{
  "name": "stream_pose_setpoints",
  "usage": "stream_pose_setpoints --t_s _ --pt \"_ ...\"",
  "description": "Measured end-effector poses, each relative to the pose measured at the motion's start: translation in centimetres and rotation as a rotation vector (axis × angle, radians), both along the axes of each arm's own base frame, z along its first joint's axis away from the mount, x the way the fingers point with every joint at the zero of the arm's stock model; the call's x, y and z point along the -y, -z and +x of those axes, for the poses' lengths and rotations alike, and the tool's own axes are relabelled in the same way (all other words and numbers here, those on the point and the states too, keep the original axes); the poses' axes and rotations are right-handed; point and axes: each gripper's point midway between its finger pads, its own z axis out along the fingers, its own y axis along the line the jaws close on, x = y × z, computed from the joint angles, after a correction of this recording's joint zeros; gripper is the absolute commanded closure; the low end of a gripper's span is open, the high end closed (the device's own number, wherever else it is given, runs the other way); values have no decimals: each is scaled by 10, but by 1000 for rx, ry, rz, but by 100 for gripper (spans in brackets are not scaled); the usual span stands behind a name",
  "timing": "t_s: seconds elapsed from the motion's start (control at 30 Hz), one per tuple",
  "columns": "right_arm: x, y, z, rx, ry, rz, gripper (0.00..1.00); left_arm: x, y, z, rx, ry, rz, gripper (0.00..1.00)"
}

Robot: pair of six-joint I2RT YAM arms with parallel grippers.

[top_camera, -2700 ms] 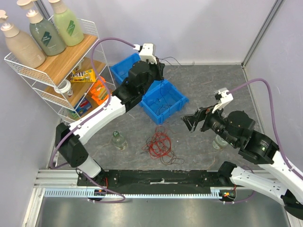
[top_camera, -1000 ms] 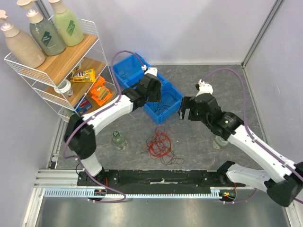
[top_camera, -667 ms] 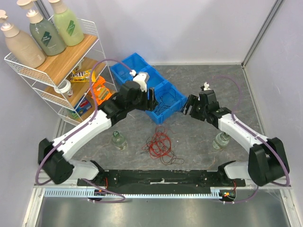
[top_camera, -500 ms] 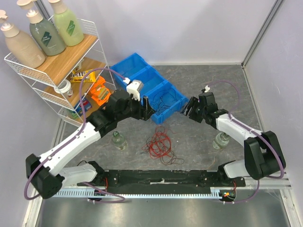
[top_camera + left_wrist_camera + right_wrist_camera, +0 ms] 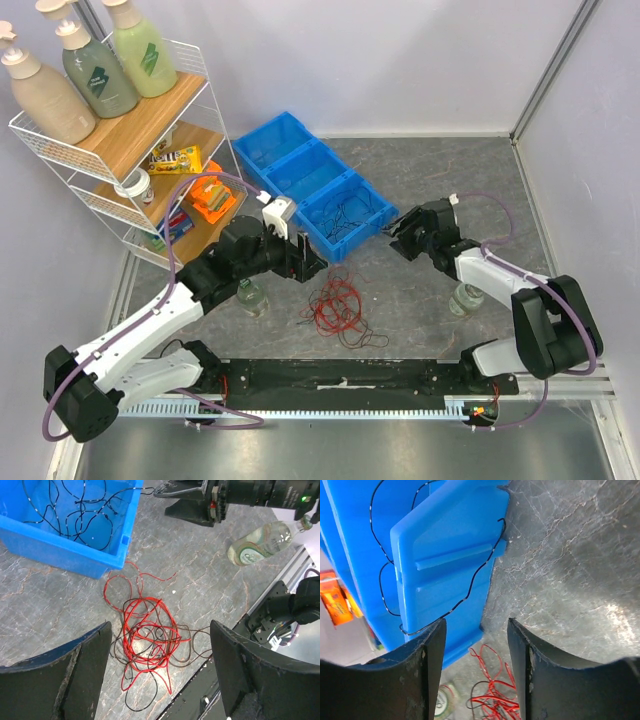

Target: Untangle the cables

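The cables (image 5: 336,306) lie as a loose tangle of thin red and black loops on the grey table, in front of the blue bins (image 5: 283,158). My left gripper (image 5: 311,264) hovers open just left of and above the tangle. In the left wrist view the cables (image 5: 148,639) lie between its spread fingers (image 5: 60,672), untouched. My right gripper (image 5: 396,233) stands open and empty, low beside the nearest bin's right end. Its wrist view shows that bin's wall (image 5: 445,555) with a black wire (image 5: 470,585) draped over it and the red cables (image 5: 492,695) beyond.
More black wires (image 5: 75,510) lie inside the nearest bin. A clear bottle (image 5: 250,298) stands left of the tangle and another bottle (image 5: 463,298) to its right. A wire shelf (image 5: 130,140) with bottles and snacks stands at the far left.
My left arm has drawn back from the blue bin towards the near side, over the tangle, and its jaws have widened. My right arm has sunk low beside the bin and its jaws have narrowed.
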Motion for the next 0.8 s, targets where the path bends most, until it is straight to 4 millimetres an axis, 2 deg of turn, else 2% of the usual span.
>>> stream_pose_setpoints --t_s 0.2,0.3,0.33,0.43,0.53,0.7,0.8 --pt "-6 -2 3 -19 54 97 43 5 -7 -1 1 12 -38 15" --pt "-8 -4 4 -10 27 81 40 5 -7 -2 -2 10 -43 15" --pt "-9 -4 6 -3 3 57 44 4 -6 -3 -3 10 -43 15" --pt "-16 -6 19 35 -130 -65 49 4 -6 -3 -5 11 -43 15" --pt "-23 -3 25 76 -270 -209 49 4 -6 -4 -4 12 -45 15" --pt "-24 8 10 137 -445 -478 51 6 -8 -5 -1 24 -55 15" --pt "-15 12 2 167 -499 -594 52 7 -9 -4 2 25 -58 15"
